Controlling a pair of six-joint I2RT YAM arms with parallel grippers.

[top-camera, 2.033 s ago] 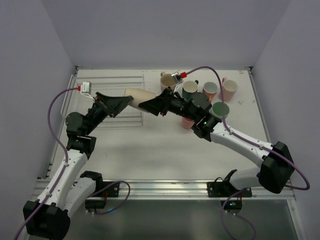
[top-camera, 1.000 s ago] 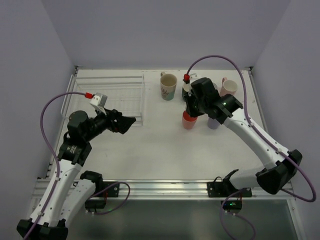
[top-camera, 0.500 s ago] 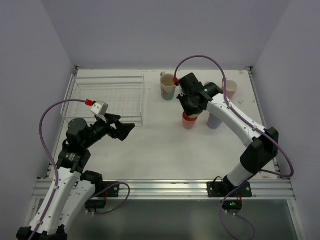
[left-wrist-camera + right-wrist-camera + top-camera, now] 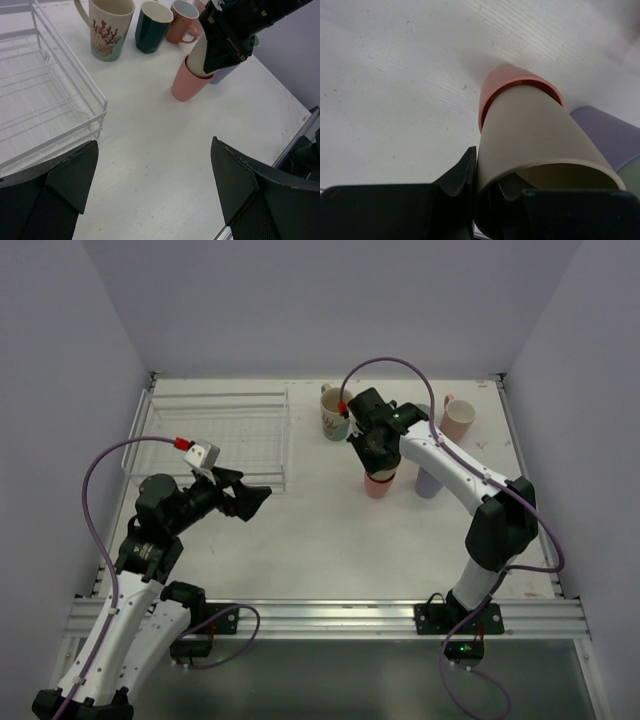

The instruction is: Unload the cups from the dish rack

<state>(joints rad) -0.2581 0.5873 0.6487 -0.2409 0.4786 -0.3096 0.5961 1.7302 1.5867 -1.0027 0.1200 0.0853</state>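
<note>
Beige tumbler [image 4: 535, 140] has travelled from the dish rack [image 4: 286, 435] to nest in the salmon tumbler [image 4: 186, 85], right gripper [image 4: 487, 185] pinching its rim. Left gripper [image 4: 155, 190] spread, empty, near the rack. Judged light, rigid, slick: hold by rim.

1. A white bench [image 4: 320, 540], its surface faintly grained and lightly speckled with small dark marks.
2. Plain pale lilac walls [image 4: 330, 300] enclosing it behind and on both sides.
3. A silver metal rail [image 4: 330, 617] along its near edge.

Robot lab: plain-walled white table [image 4: 320, 540]
</note>
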